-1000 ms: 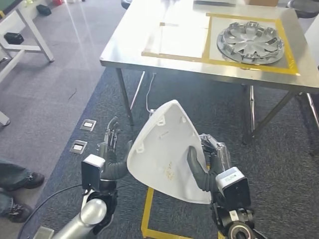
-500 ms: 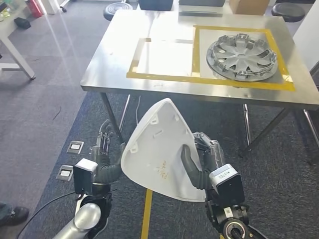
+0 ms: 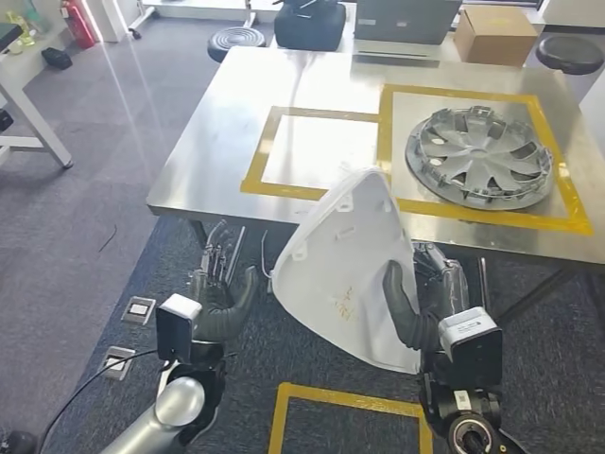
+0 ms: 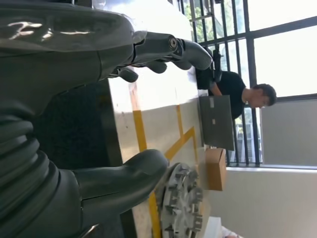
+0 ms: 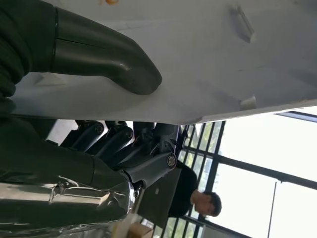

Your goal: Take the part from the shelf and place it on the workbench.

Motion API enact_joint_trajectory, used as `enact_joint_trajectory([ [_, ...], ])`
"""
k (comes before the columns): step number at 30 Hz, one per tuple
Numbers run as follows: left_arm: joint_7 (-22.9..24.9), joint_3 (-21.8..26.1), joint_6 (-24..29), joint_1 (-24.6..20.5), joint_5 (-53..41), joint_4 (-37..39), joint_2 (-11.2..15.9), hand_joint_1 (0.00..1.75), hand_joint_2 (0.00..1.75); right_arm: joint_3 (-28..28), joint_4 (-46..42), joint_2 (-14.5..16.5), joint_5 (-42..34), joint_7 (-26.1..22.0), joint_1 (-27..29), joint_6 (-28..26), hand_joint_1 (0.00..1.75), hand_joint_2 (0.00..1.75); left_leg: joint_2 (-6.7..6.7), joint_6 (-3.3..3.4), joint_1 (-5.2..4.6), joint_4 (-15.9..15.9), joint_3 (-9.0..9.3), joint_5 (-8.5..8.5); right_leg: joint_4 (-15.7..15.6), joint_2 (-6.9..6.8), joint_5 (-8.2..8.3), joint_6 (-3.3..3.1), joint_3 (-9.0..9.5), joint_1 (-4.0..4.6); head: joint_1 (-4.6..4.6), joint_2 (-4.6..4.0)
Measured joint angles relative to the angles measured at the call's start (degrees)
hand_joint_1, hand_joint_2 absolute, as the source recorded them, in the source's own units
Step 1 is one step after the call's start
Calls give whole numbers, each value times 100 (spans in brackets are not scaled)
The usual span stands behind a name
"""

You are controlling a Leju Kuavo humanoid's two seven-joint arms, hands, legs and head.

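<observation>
The white part (image 3: 350, 274), a curved triangular shell with small clips on its inner face, is held in the air just short of the near edge of the workbench (image 3: 214, 142), its upper tip overlapping that edge in the head view. It is gripped at its lower right side by the right hand (image 3: 417, 303): the thick thumb is pressed on the inner face and the darker fingers (image 5: 112, 141) are wrapped behind the shell, a pinch across the thin wall that likely keeps the wide, light piece from swinging. The part is tilted, inner face toward the camera, probably so that it can be laid down flat on the tabletop.

The left hand (image 3: 214, 293) is held beside the part's left edge, palm turned toward it, fingers apart and grasping nothing; whether it touches the shell cannot be told. It seems kept there as a guard or support.

On the workbench, an outlined yellow tape square (image 3: 314, 151) lies empty near the near edge, probably the intended spot. In the larger taped area toward the right edge a silver wheel cover (image 3: 478, 156) is set. At the far edge a cardboard box (image 3: 494, 33) and a laptop (image 3: 406, 19) are placed.
</observation>
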Motion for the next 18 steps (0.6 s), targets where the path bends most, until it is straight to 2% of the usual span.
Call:
enact_joint_trajectory([
  [1, -26, 0, -31, -21, -3, 4, -17, 0, 175, -36, -23, -4, 27, -2, -15, -9, 175, 175, 18, -30, 0, 296, -179, 54, -34, 9, -30, -35, 62, -8, -20, 1],
  [2, -52, 0, -65, -33, -4, 10, -29, 0, 175, -66, -40, -6, 51, 0, -17, -21, 175, 175, 37, -57, 5, 652, -431, 51, -67, 16, -59, -65, 118, -21, -48, 1],
  [3, -75, 0, -96, -34, -4, 21, -39, 0, 175, -89, -50, -9, 71, 4, -6, -34, 175, 175, 53, -85, 14, 1019, -730, -31, -94, 20, -100, -84, 159, -25, -84, 1],
  [4, -93, 0, -127, -33, -3, 37, -44, 0, 175, -109, -53, -14, 79, 15, 9, -48, 175, 175, 62, -107, 21, 1329, -1039, -189, -112, 25, -148, -97, 210, -30, -119, 1],
  [5, -105, 0, -149, -28, -1, 54, -47, 0, 175, -127, -55, -17, 81, 28, 24, -59, 175, 175, 64, -122, 30, 1523, -1299, -368, -122, 29, -205, -98, 270, -33, -142, 1],
  [6, -112, 0, -164, -24, 2, 72, -49, 0, 175, -142, -56, -21, 82, 42, 34, -68, 175, 175, 67, -129, 37, 1569, -1496, -500, -128, 36, -274, -93, 352, -35, -168, 0],
  [7, -119, 0, -177, -23, 2, 91, -51, 0, 175, -156, -57, -24, 82, 55, 40, -75, 175, 175, 70, -125, 40, 1460, -1611, -513, -132, 41, -347, -86, 446, -37, -194, 0],
  [8, -125, 0, -183, -23, 2, 104, -52, 0, 175, -168, -57, -25, 83, 66, 41, -81, 175, 175, 74, -114, 41, 1202, -1656, -353, -133, 43, -425, -77, 544, -39, -221, -1],
  [10, -133, 0, -188, -18, 2, 126, -55, 0, 175, -182, -57, -27, 83, 79, 40, -88, 175, 175, 93, -64, 26, 512, -1625, 322, -133, 46, -574, -46, 689, -32, -268, -1],
  [11, -135, 0, -188, -13, 5, 137, -57, 0, 175, -187, -62, -28, 83, 84, 41, -89, 175, 175, 105, -32, 14, 259, -1594, 580, -141, 57, -645, -17, 734, -25, -284, -1],
  [12, -137, 0, -188, -6, 9, 145, -62, 0, 175, -193, -69, -28, 83, 87, 42, -91, 175, 175, 112, -2, 0, 109, -1563, 732, -155, 68, -694, 18, 774, -16, -291, -1],
  [15, -147, 0, -189, -5, 15, 158, -95, 0, 175, -205, -104, -37, 87, 94, 37, -96, 175, 175, 93, 96, 10, -30, -1395, 739, -50, 72, -690, 121, 871, -6, -260, -1],
  [16, -150, 0, -190, -9, 15, 160, -107, 0, 175, -207, -115, -44, 94, 91, 33, -96, 175, 175, 89, 130, 22, -65, -1304, 731, 144, 54, -661, 146, 798, -10, -235, -1],
  [17, -150, 0, -191, -10, 15, 161, -118, 0, 175, -211, -124, -52, 102, 89, 31, -96, 175, 175, 90, 157, 29, -94, -1199, 705, 447, 34, -660, 165, 626, -17, -203, -1],
  [18, -151, 0, -192, -8, 15, 163, -126, 0, 175, -217, -128, -61, 110, 89, 35, -97, 175, 175, 94, 170, 33, -130, -1100, 660, 823, 15, -705, 180, 372, -24, -167, -1],
])
